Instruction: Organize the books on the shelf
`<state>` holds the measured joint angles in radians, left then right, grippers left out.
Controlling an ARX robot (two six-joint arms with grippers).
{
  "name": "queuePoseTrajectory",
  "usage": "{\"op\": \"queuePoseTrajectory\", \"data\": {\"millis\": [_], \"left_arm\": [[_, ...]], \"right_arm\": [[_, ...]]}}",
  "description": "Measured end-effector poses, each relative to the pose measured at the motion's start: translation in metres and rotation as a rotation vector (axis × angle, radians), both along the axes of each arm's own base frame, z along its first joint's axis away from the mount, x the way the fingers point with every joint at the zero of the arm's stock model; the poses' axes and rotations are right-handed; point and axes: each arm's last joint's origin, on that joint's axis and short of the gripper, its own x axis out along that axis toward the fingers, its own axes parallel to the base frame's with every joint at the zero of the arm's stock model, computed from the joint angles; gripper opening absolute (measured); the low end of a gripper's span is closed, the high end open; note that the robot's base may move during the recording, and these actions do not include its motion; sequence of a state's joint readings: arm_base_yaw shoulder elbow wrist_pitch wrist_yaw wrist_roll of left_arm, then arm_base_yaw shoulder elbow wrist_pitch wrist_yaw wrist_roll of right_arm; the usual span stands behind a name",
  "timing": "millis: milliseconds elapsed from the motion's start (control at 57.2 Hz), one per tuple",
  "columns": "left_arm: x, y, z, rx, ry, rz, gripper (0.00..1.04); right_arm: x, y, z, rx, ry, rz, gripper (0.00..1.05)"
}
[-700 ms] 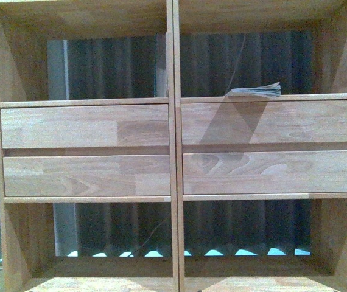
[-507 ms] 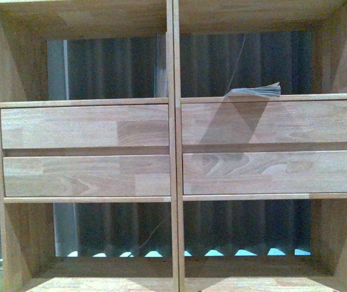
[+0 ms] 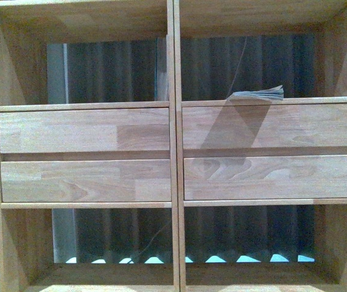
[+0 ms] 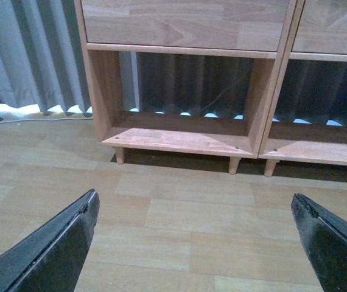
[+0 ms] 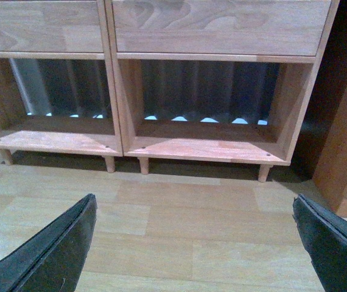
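The left tool [image 4: 195, 246] hangs low over the floor [image 4: 173, 213], its two dark fingers [image 4: 58, 249] spread wide with nothing between them. The right tool [image 5: 192, 249] is the same: fingers [image 5: 335, 243] far apart, released and empty. Both face the foot of the shelf [image 4: 179, 143] from a little way back; neither touches it.

The floor is pale wood-look planking. The shelf stands on short round feet [image 4: 234, 164], and its bottom compartments hold nothing that shows in either wrist view. Above them run plain drawer fronts [image 3: 85, 131], two on each side of the central upright.

One book [image 3: 257, 94] in sight lies flat on the board on top of the right-hand drawers, in the upper right compartment, its page edges fanned towards the camera. Its cover cannot be made out. It is high up and well apart from both tools.

Through the open back hangs a grey pleated curtain [image 3: 112, 67], with a thin cable [image 3: 240, 58] dangling down. A darker wood panel [image 5: 344, 121] stands just beside the shelf's right end.
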<state>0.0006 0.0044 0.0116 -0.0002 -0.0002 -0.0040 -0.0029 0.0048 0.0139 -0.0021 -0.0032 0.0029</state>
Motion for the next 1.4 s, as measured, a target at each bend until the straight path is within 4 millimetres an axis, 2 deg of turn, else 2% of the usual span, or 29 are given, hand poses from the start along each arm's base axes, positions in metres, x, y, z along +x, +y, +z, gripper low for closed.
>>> {"op": "queuePoseTrajectory", "data": {"millis": [1400], "left_arm": [[0.0,0.0,0.0,0.0,0.0,0.0,0.97]], "right_arm": [[0.0,0.0,0.0,0.0,0.0,0.0,0.98]]}}
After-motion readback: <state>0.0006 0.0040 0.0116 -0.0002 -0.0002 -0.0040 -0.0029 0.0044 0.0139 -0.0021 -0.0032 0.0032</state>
